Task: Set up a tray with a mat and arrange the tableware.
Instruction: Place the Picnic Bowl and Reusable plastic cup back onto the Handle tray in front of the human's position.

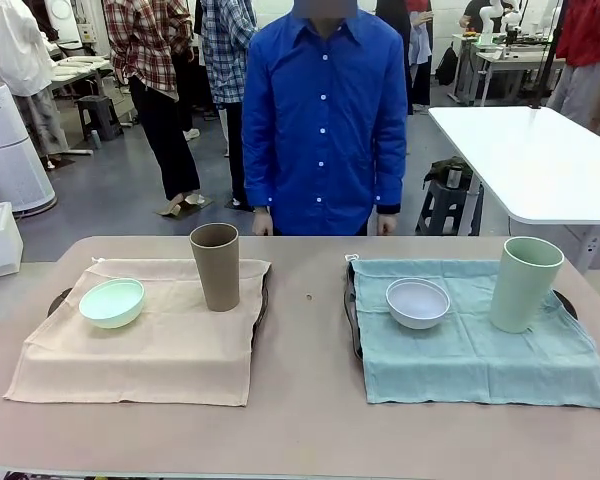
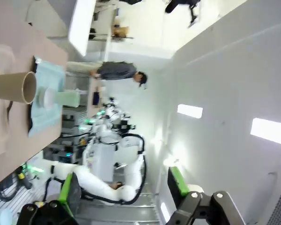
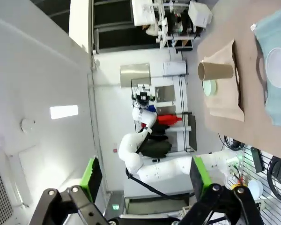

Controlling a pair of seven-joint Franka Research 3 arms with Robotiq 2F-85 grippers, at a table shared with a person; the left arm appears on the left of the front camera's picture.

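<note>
On the left, a beige mat [image 1: 150,350] covers a dark tray [image 1: 263,300] and carries a mint green bowl [image 1: 111,302] and a tan brown cup [image 1: 216,266]. On the right, a teal mat [image 1: 480,340] lies over a second dark tray [image 1: 353,325], with a pale grey-blue bowl [image 1: 417,302] and a pale green cup [image 1: 523,283] on it. My left gripper [image 2: 123,187] is open, raised and aimed away from the table. My right gripper [image 3: 145,176] is open too, with the brown cup [image 3: 215,71] and grey-blue bowl [image 3: 277,68] far off.
A person in a blue shirt [image 1: 323,120] stands at the far edge of the brown table [image 1: 310,420], hands down. A white table [image 1: 540,160] stands behind at the right. Other people stand farther back.
</note>
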